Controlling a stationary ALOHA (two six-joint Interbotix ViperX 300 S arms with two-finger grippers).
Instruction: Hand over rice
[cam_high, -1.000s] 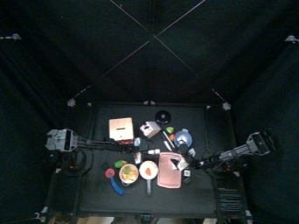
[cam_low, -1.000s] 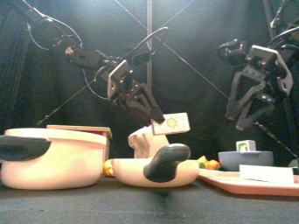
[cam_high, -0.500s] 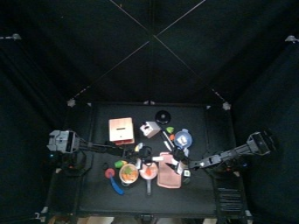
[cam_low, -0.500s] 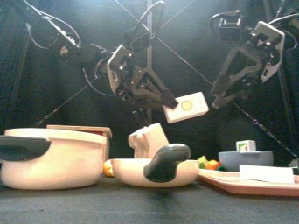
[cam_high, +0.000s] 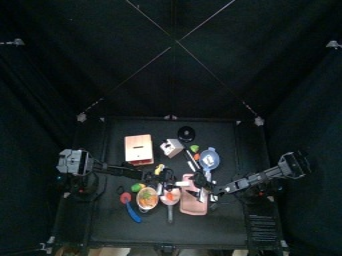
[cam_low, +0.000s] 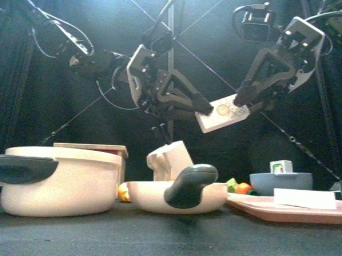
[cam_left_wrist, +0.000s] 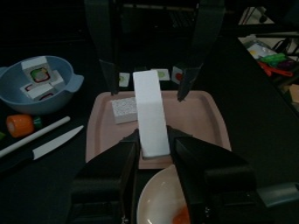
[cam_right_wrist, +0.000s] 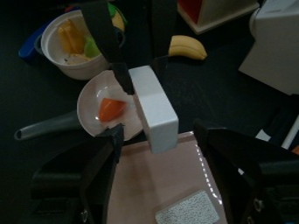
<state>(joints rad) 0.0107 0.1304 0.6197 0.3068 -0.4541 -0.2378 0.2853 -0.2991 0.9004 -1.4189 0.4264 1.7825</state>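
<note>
Front view, rice box (cam_low: 221, 112) held aloft between both arms, left gripper (cam_low: 191, 101) clamped on one end, right gripper (cam_low: 242, 98) jaws spread around the other, above pink tray (cam_low: 287, 206).

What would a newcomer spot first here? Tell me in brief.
First, the white rice box held in the air above the table's middle, with the left gripper shut on one end and the right gripper open around the other. Below it lies a pink tray, and a cream pot stands large at the front left.
</note>
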